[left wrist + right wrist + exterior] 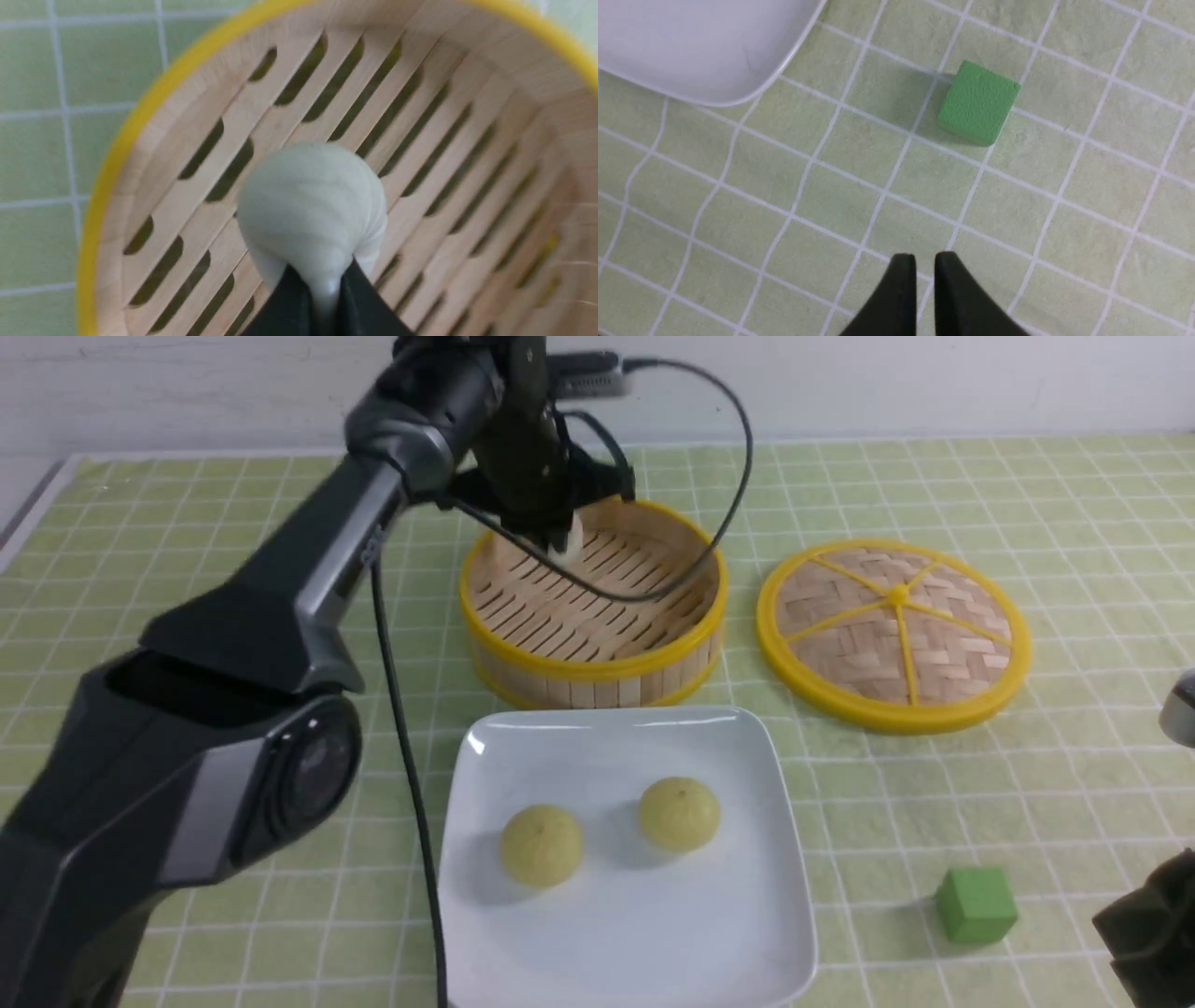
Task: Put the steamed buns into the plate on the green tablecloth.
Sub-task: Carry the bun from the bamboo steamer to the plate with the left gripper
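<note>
Two pale yellow steamed buns [541, 845] [679, 814] sit on the white square plate [747, 933] on the green tablecloth [934, 821]. My left gripper [563, 543] reaches into the bamboo steamer basket [597, 663] and is shut on the off-white bun [312, 210], pinching its near edge above the slatted floor; the bun barely shows in the front view [573, 537]. My right gripper [924, 263] is shut and empty, well above the cloth at the near right, short of the green cube [978, 102]. A corner of the plate [691, 46] shows in the right wrist view.
The round woven lid [894, 633] lies flat to the right of the basket. The green cube [976, 903] sits on the cloth right of the plate. The left arm's cable [411, 784] hangs down past the plate's left edge.
</note>
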Robot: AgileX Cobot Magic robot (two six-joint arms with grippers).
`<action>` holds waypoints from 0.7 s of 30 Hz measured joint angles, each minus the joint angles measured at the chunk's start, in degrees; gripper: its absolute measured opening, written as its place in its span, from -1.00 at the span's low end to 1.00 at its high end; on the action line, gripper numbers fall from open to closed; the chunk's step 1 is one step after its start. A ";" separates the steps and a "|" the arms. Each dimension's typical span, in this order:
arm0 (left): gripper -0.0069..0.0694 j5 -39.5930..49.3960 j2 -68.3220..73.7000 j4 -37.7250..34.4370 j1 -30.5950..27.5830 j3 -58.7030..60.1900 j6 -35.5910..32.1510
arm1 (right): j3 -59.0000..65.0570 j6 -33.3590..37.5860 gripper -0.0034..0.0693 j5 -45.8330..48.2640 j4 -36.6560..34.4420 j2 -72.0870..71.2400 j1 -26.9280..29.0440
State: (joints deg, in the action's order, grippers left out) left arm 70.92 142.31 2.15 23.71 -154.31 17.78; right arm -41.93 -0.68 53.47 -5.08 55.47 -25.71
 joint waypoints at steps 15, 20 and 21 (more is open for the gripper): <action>-0.74 -0.42 -42.58 -8.90 7.27 54.04 -7.51 | 0.05 0.00 -0.65 0.61 0.00 0.00 0.00; -0.74 -10.98 -43.22 -8.38 9.25 70.39 -3.29 | 0.05 0.00 -0.64 0.68 0.00 0.00 0.00; -0.73 -16.69 -42.46 -7.68 9.25 74.13 -1.82 | 0.05 0.00 -0.64 0.68 0.00 0.00 0.00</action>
State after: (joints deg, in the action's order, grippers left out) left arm 54.23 99.85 -5.53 32.96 -80.19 15.95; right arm -41.88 -0.68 54.15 -5.09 55.47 -25.71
